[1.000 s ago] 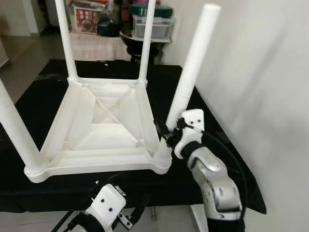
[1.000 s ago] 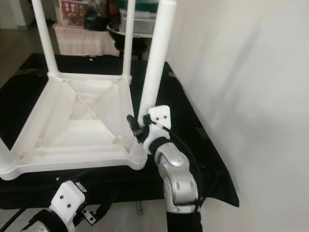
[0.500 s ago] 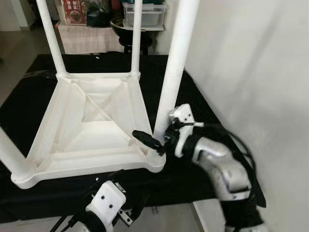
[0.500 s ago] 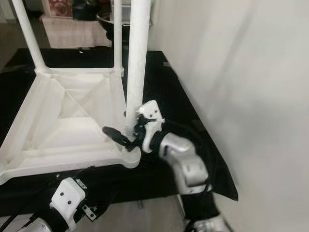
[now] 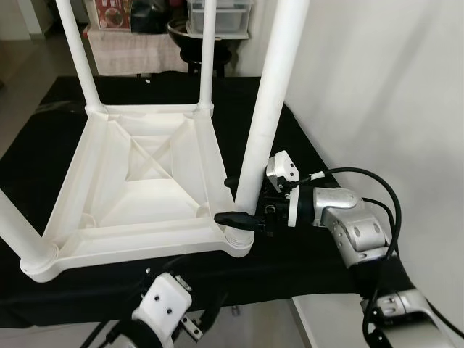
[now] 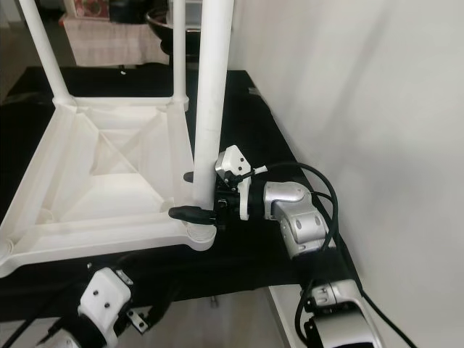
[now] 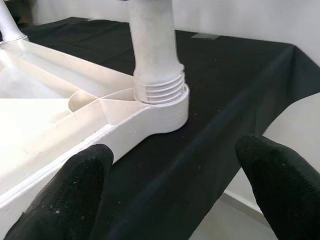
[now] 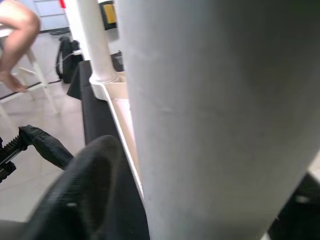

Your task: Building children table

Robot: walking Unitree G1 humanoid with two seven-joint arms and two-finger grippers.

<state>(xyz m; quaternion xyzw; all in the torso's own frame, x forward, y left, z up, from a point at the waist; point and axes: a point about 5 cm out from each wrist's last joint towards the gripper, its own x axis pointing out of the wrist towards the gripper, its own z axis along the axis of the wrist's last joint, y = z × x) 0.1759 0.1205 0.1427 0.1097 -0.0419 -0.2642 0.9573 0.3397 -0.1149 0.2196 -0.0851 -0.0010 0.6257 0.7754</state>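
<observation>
The white plastic leg (image 5: 264,109), tilted a second ago, is now being held upright in its socket, right gripper (image 5: 243,206) jaws closed around its base; threads are being engaged. Left gripper (image 7: 175,185) jaws are gaping wide, idle.

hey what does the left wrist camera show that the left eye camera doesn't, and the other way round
The left wrist view alone shows close up the threads at the leg's base, a few ridges exposed above the corner socket, and the left gripper's fingers spread apart. The left eye view alone shows the whole upturned table top, its other legs, and the right gripper with its fingers around the near leg low down. Both show that near leg standing in its corner on the black cloth.
</observation>
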